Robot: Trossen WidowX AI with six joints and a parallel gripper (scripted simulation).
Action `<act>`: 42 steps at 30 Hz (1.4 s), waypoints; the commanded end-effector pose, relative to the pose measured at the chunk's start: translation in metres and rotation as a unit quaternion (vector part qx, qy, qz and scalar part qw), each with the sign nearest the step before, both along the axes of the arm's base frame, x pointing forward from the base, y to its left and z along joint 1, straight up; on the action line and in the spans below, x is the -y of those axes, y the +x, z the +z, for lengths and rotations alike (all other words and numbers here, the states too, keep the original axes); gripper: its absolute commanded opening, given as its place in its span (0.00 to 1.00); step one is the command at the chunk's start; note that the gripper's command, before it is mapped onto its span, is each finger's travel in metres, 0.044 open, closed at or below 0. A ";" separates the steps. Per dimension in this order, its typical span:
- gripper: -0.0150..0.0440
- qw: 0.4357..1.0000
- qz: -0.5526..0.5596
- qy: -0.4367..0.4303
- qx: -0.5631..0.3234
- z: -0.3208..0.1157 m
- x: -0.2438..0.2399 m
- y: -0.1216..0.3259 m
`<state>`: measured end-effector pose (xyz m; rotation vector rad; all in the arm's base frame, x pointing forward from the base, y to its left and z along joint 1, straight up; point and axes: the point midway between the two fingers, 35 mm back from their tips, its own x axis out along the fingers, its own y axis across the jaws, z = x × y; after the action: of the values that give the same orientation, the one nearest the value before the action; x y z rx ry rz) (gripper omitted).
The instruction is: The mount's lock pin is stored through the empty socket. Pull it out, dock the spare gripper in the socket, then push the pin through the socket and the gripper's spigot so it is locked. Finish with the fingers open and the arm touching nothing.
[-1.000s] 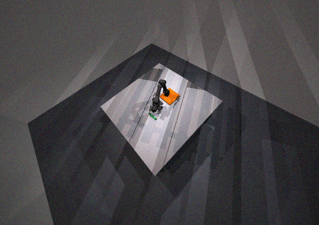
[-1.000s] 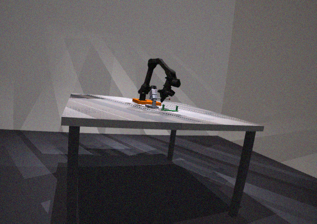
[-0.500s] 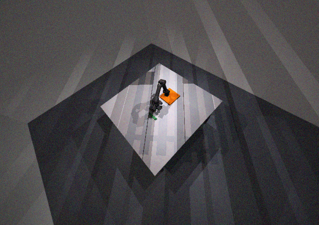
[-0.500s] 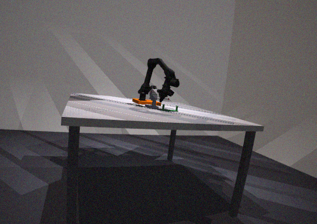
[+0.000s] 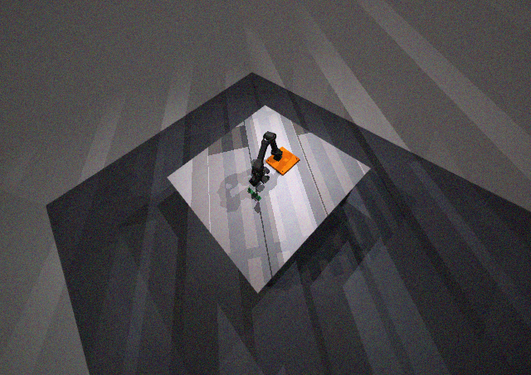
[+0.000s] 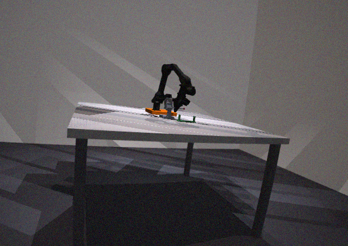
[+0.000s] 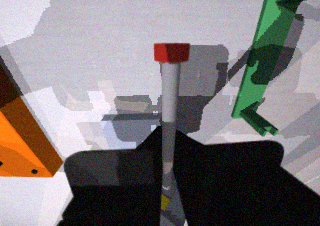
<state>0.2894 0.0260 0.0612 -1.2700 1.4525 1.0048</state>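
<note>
field notes, arm at the table. black gripper (image 5: 255,182) (image 6: 175,110) (image 7: 163,130): fingers nearly together, pinched on the slim pale-grey round pin with a red cap (image 6: 181,108) (image 7: 170,91). red end sticks out beyond the fingers, above the pale table (image 5: 240,234) (image 6: 174,136) (image 7: 100,16). green bracket with two upright ends (image 5: 254,194) (image 6: 186,121) (image 7: 260,56) on the tabletop, near the gripper. grey upright mount on a flat foot (image 6: 169,111) beside the flat orange base plate (image 5: 289,165) (image 6: 161,112) (image 7: 25,151) in the exterior view. socket too small to make out.
</note>
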 end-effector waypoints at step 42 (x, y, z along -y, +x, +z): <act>0.59 1.000 0.005 -0.002 -0.009 0.032 -0.018 -0.001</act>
<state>0.2873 0.0391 0.0864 -1.2777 1.4662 1.0230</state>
